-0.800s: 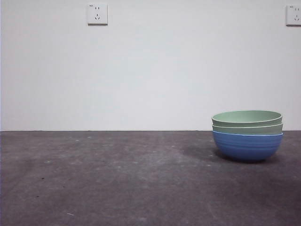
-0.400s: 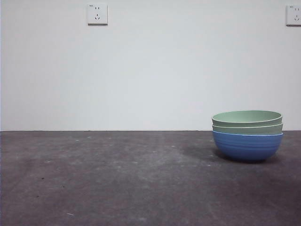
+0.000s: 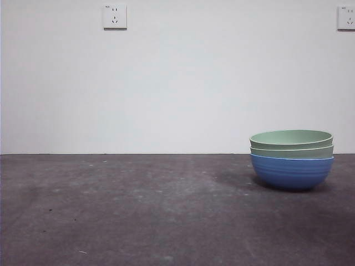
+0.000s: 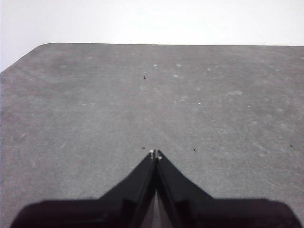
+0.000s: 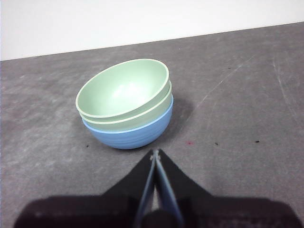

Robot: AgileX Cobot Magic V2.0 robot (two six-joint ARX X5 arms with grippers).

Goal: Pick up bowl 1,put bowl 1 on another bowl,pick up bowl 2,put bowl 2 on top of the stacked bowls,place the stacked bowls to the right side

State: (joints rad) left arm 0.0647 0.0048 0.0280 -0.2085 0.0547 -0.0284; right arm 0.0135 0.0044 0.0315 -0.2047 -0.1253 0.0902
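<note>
Front view shows the stack of three round ribbed bowls (image 3: 292,159), two pale green nested in the matte blue bowl (image 3: 292,172), sitting near the right edge of the grey desk (image 3: 138,210). That looks like the last step done; nothing more seems called for beyond keeping clear. The right gripper (image 5: 155,153) hangs well back from the stack, jaws closed and empty. The left gripper (image 4: 155,154), jaws pressed together, waits over bare desk. The lower green bowl shows only its rim.

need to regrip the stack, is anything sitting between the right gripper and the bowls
Nothing visible does. The right gripper, shut, points at the stacked bowls, with only bare table between them. The left gripper is over bare table elsewhere.
</note>
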